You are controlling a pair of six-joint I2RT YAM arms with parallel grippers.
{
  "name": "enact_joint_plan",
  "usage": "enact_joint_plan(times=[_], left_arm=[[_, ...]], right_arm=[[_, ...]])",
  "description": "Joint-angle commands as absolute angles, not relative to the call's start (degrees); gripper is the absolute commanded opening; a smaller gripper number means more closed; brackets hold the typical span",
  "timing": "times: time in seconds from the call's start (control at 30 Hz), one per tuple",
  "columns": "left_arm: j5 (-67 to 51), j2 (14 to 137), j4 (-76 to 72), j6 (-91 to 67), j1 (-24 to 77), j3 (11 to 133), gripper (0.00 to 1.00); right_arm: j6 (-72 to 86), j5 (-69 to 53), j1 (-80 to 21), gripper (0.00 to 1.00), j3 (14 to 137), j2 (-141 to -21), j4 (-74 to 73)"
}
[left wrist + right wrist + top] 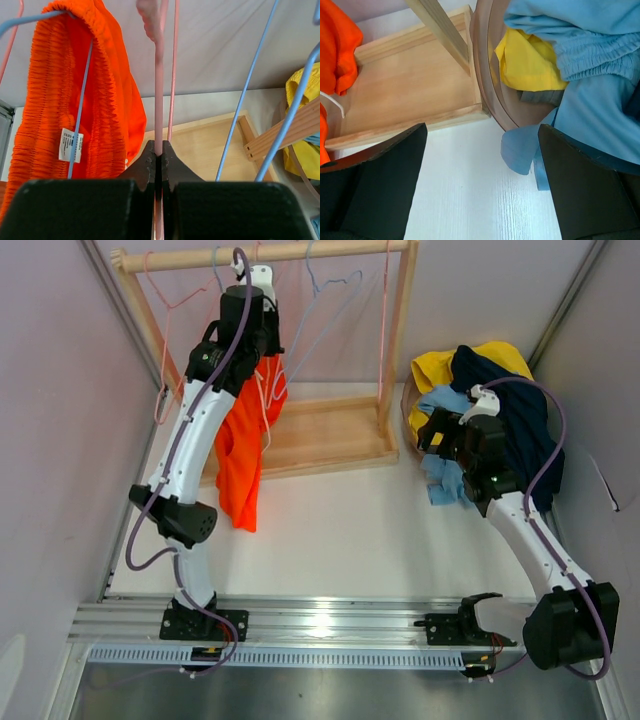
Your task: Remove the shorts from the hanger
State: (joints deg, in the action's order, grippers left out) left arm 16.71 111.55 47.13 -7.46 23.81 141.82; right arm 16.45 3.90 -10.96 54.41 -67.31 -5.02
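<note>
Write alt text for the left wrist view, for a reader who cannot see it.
The left end effector is shut on a pink hanger wire running up the middle of the frame. Orange shorts with a white label hang at left on a blue hanger; a wooden rack base lies behind.

Orange shorts [240,455], ribbed elastic waistband, white label [71,145] inside. Waistband looped over light blue wire hanger [80,110], one wire running down across fabric. Shorts hang bunched and limp, hem down, toward far-left corner of table [330,530], lower part draping near left edge.
</note>
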Motion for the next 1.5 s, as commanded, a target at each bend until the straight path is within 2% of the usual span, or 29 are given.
enact_joint_plan(times=[0.0, 0.47, 0.5, 0.53, 0.57, 0.6, 0.7, 0.83, 1.07, 1.13, 1.3, 1.47], left_arm=[[17.1, 109.4, 45.3, -8.4, 23.4, 137.4, 0.0], [18.6, 95.8, 39.9, -9.8, 23.6, 113.7, 0.0], [18.5, 94.8, 39.1, -10.1, 23.8, 110.8, 0.03], [18.3, 92.4, 38.6, -10.1, 24.1, 109.9, 0.15], [17.6, 91.1, 38.1, -10.0, 24.2, 109.0, 0.22], [17.4, 89.5, 37.4, -9.9, 24.8, 106.2, 0.43], [16.2, 83.9, 35.8, -9.9, 26.3, 104.0, 0.68], [14.3, 78.7, 37.3, -9.8, 27.8, 104.1, 0.86], [10.9, 69.1, 33.9, -9.8, 27.7, 100.1, 0.89], [14.2, 67.1, 32.2, -8.7, 27.8, 99.4, 0.95], [17.8, 71.8, 31.9, -5.9, 26.9, 104.7, 0.99], [17.2, 77.5, 31.1, -5.4, 23.7, 108.8, 0.99]], right_arm=[[16.1, 5.4, -11.6, 0.99, 54.6, -65.1, -4.7], [16.6, 5.4, -13.4, 1.0, 53.1, -61.8, -5.4], [16.6, 5.5, -13.8, 0.99, 53.1, -61.8, -5.4], [16.7, 5.6, -14.0, 0.99, 53.0, -61.6, -5.4], [16.6, 5.8, -14.4, 0.99, 52.8, -61.4, -5.4], [16.6, 5.8, -14.6, 0.99, 52.8, -61.3, -5.3], [16.7, 6.1, -15.4, 0.99, 52.6, -61.3, -5.2], [17.2, 6.7, -16.5, 0.99, 52.1, -61.2, -4.8], [17.7, 7.5, -18.5, 0.99, 51.9, -62.3, -4.0], [17.6, 7.7, -19.0, 0.99, 51.9, -62.4, -4.0], [17.2, 8.3, -20.0, 0.99, 51.5, -62.1, -4.1], [16.3, 9.1, -20.0, 1.0, 50.5, -61.2, -4.8]])
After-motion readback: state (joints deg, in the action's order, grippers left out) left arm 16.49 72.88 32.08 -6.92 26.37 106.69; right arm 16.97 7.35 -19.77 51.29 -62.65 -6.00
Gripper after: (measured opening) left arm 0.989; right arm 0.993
